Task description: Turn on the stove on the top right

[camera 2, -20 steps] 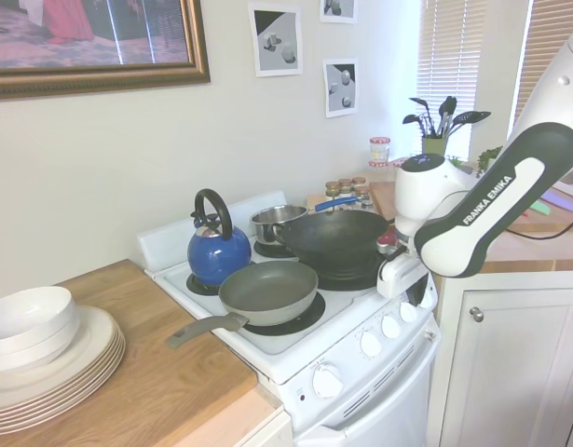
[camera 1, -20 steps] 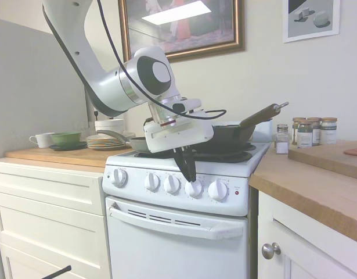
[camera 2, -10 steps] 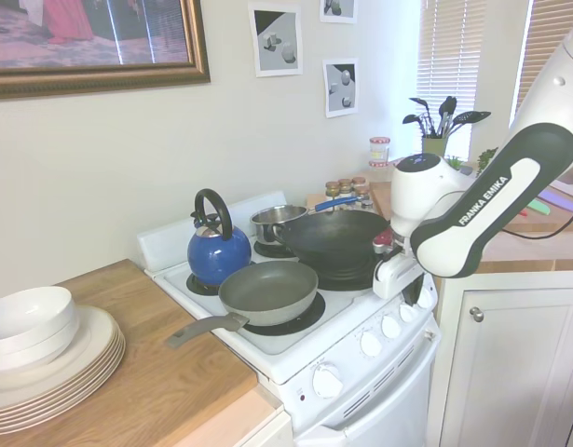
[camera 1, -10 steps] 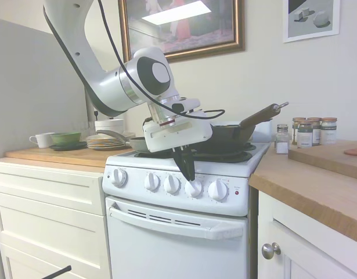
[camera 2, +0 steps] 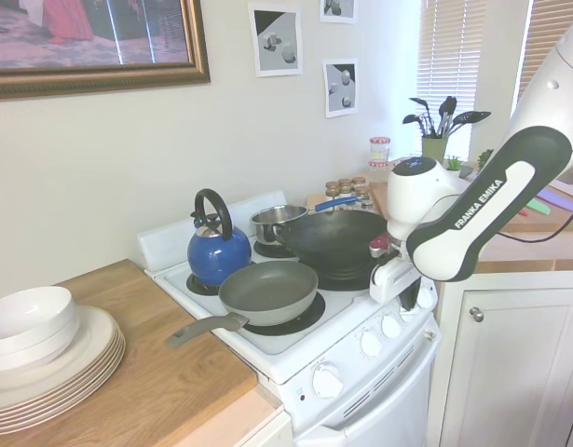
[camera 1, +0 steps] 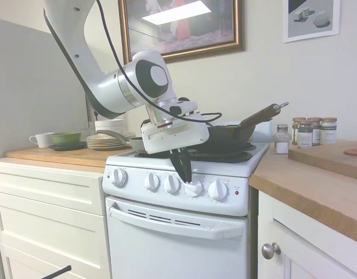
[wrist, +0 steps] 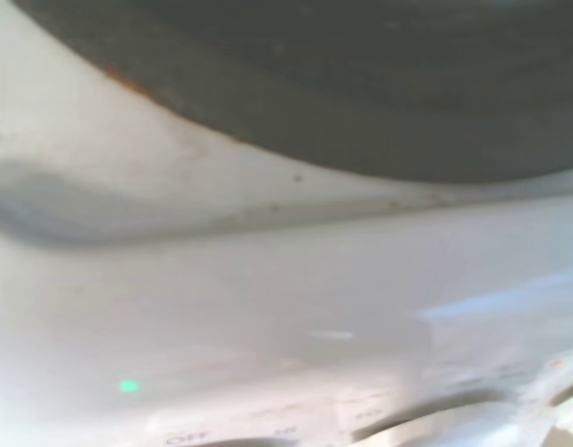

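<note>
The white stove (camera 1: 178,232) stands in the middle, with a row of round white knobs and a small red light (camera 1: 237,192) at the row's right end. My gripper (camera 1: 184,174) points down at the front panel. Its dark fingers are together, shut on nothing. Their tips lie at the upper left edge of the fourth knob from the left (camera 1: 194,188), between it and the third knob (camera 1: 172,184). In the second exterior view the gripper (camera 2: 409,296) hangs over the panel's right end. The wrist view shows the blurred white stove top (wrist: 267,279) and a dark burner (wrist: 361,84).
A black wok (camera 2: 337,240), a grey frying pan (camera 2: 267,291), a blue kettle (camera 2: 216,250) and a small pot (camera 2: 275,223) crowd the burners. Spice jars (camera 1: 309,132) stand on the right wooden counter. Stacked plates (camera 2: 44,363) and bowls sit on the other counter.
The gripper has slid a little to the left along the knob row, from over the fourth knob towards its left edge. The fingers stay together.
</note>
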